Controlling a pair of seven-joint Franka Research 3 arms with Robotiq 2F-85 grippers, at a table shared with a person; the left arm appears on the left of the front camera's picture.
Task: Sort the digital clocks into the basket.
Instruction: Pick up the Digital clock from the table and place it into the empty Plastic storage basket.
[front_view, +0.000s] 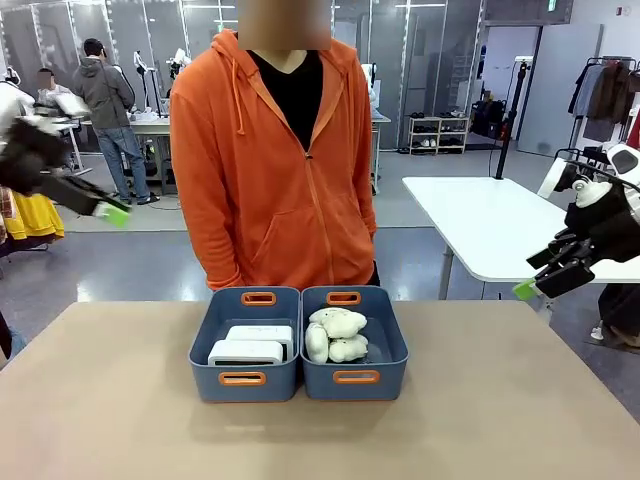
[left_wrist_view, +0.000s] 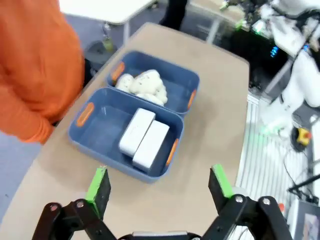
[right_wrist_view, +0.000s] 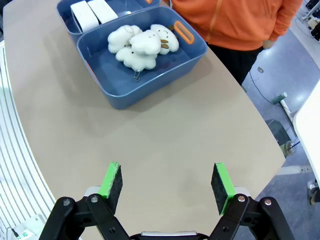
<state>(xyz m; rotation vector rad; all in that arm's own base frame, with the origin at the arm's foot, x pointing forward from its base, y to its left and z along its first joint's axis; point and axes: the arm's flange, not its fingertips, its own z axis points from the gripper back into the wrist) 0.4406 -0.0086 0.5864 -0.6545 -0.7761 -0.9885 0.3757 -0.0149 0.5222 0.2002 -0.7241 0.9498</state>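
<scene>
Both digital clocks (front_view: 250, 345) lie side by side, touching, in the left blue basket (front_view: 245, 385); long axes run across the table, parallel to the near rim. Judged rigid, light, smooth plastic: grip across the short sides, off the LCD. Plush toys (front_view: 335, 335) fill the right basket (front_view: 355, 385). Left gripper (left_wrist_view: 160, 187) and right gripper (right_wrist_view: 167, 182) hang wide apart, empty, raised off the table. Person in orange hoodie (front_view: 275, 160) stands beyond.

Two white digital clocks (front_view: 252, 345) in a blue basket (front_view: 205, 352), orange-rimmed handle slots. Cream-white plush toys (front_view: 336, 335) in its blue twin (front_view: 394, 350). Tan table (front_view: 110, 410). Clock faces possibly grey, blurred.
</scene>
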